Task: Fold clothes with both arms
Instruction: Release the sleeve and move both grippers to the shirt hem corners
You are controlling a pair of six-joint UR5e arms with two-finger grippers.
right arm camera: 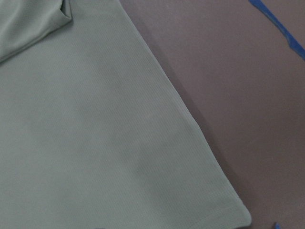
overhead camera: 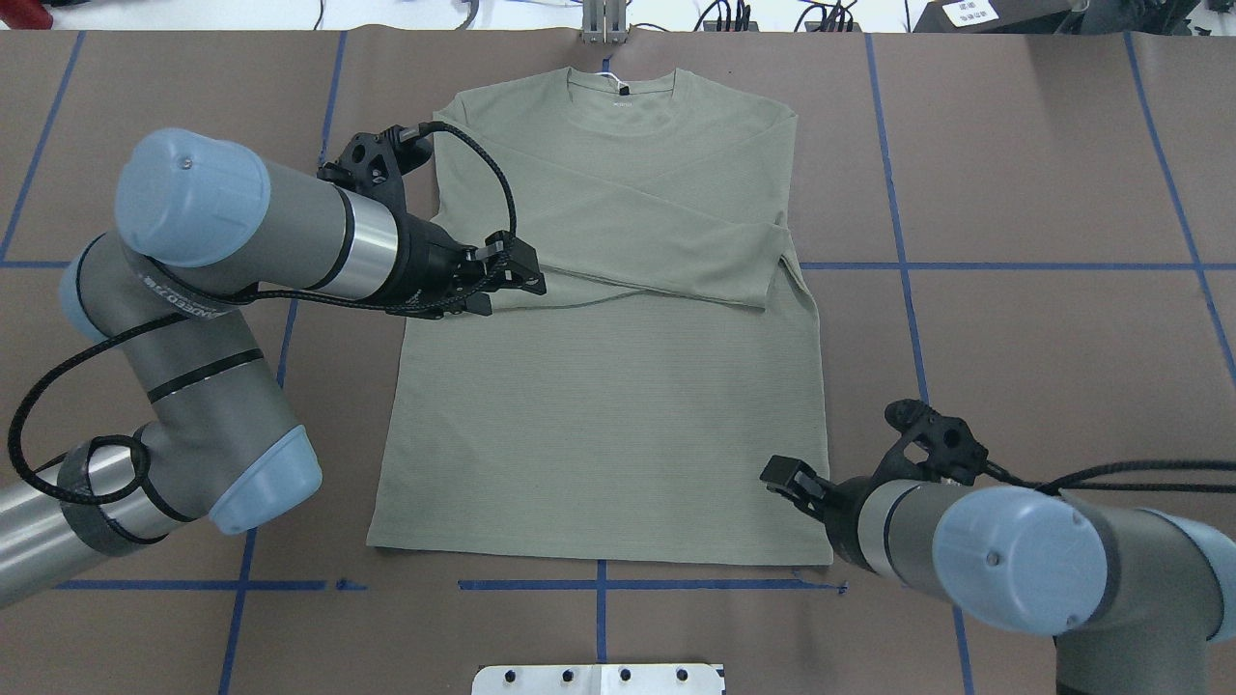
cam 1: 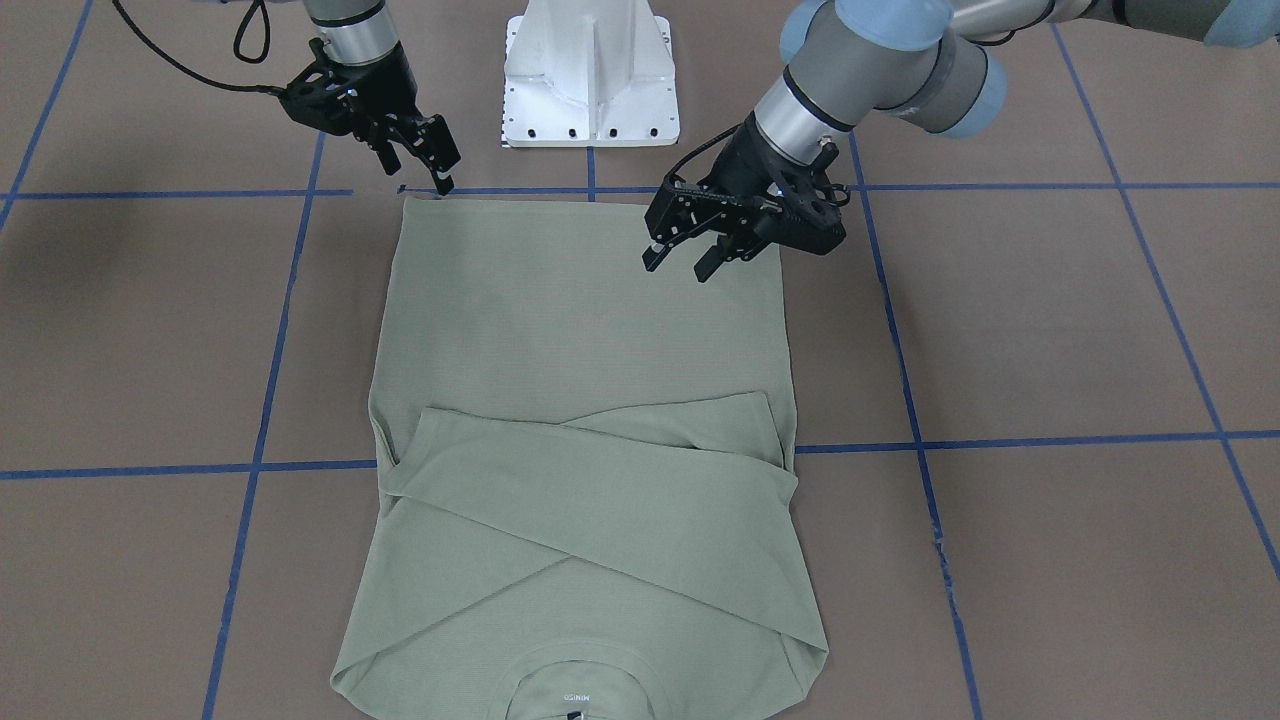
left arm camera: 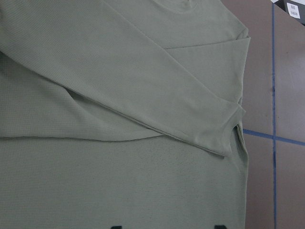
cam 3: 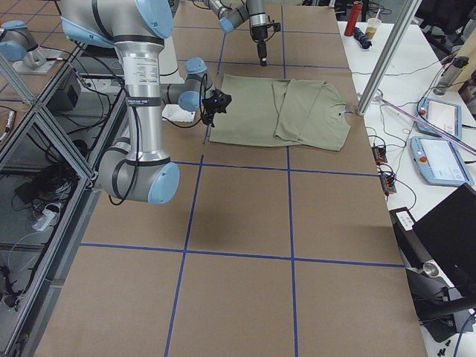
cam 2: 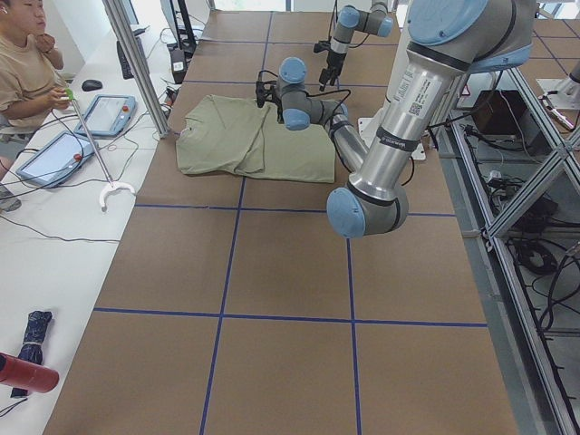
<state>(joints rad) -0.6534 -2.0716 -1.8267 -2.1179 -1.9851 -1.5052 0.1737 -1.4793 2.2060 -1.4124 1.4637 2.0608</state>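
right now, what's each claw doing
left claw: open, holding nothing, over the shirt
right claw: open, holding nothing, by the shirt's hem corner

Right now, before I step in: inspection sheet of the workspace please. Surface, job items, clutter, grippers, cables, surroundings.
Surface: brown table cover with a blue tape grid, lying flat.
Job's things: sage-green shirt lies flat, both sleeves folded across the chest, collar away from the robot.
Clutter: nothing seen on the cover.
Grippers: left gripper open, over the shirt; right gripper open, at the hem corner; neither holds cloth.
Cables: black cable loops from the left wrist over the shirt's edge.
Surroundings: white pedestal base; a person sits at the side bench.
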